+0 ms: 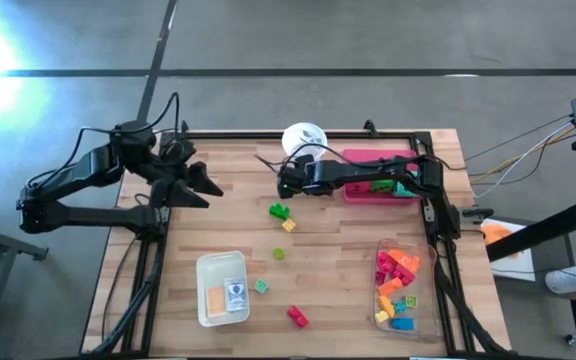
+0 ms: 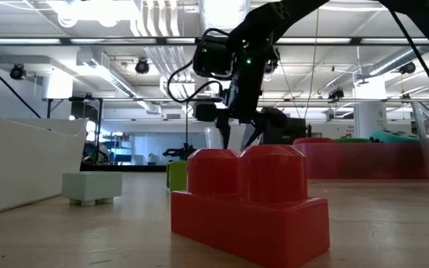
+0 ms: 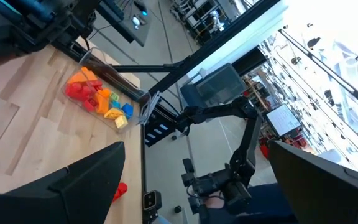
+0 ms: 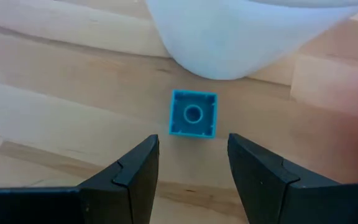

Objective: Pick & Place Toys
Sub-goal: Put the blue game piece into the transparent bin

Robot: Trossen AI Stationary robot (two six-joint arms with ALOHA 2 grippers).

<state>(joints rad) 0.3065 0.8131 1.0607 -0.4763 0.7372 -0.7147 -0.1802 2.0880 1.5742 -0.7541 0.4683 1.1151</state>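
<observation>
A small blue brick (image 4: 192, 114) lies upside down on the wood, close to the white cup (image 4: 253, 37). My right gripper (image 4: 192, 155) hangs open just above and short of it, slanting down, with nothing between its fingers. From above, this gripper (image 1: 286, 186) is at the table's far middle, beside the cup (image 1: 305, 138), and hides the blue brick. Loose on the table are a green brick (image 1: 279, 211), a yellow one (image 1: 288, 225) and a red one (image 1: 297, 317). My left gripper (image 1: 204, 185) waits open, raised over the left side.
A pink tray (image 1: 405, 160) stands at the far right under the right arm. A clear tray (image 1: 411, 318) with several bricks is at the near right. A white tray (image 1: 206, 268) with flat cards is at the near left. Two small green bricks (image 1: 279, 254) (image 1: 261, 286) lie between.
</observation>
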